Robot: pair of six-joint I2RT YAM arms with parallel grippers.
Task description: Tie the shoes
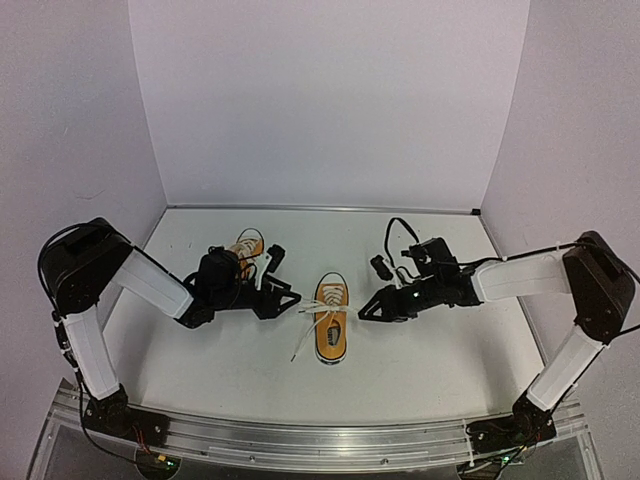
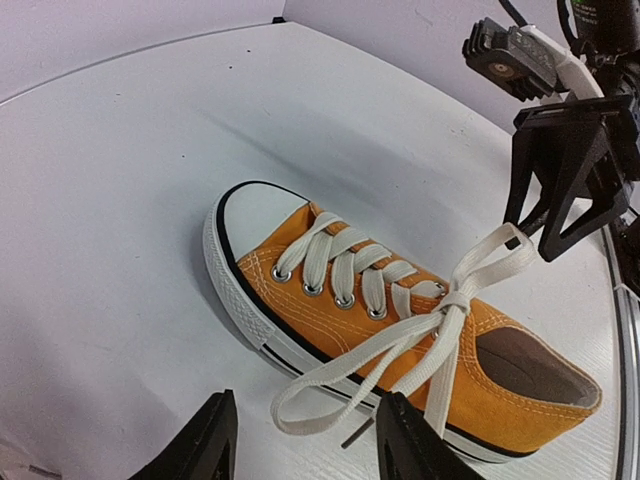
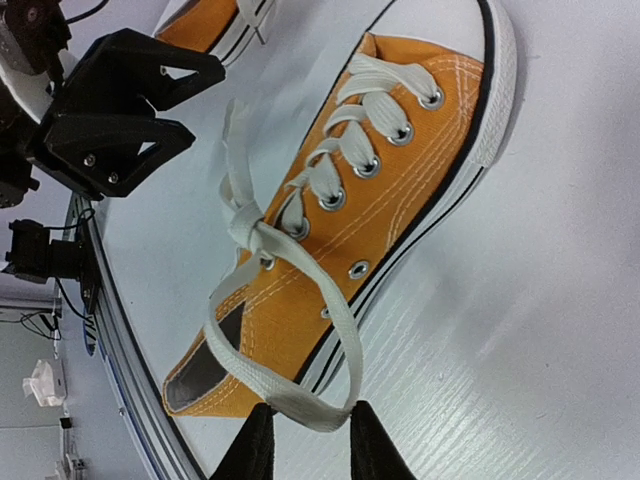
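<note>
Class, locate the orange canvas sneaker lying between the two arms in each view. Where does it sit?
Top external: orange canvas sneaker at centre, toe pointing up.
Left wrist: sneaker centre-right, toe towards upper left.
Right wrist: sneaker centre, toe at upper right.
Shared landmark: its white lace knot, in all three.

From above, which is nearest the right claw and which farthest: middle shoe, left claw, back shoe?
1. middle shoe, right beside the right gripper.
2. left gripper, across that shoe.
3. back shoe, far left, farther back.
</note>
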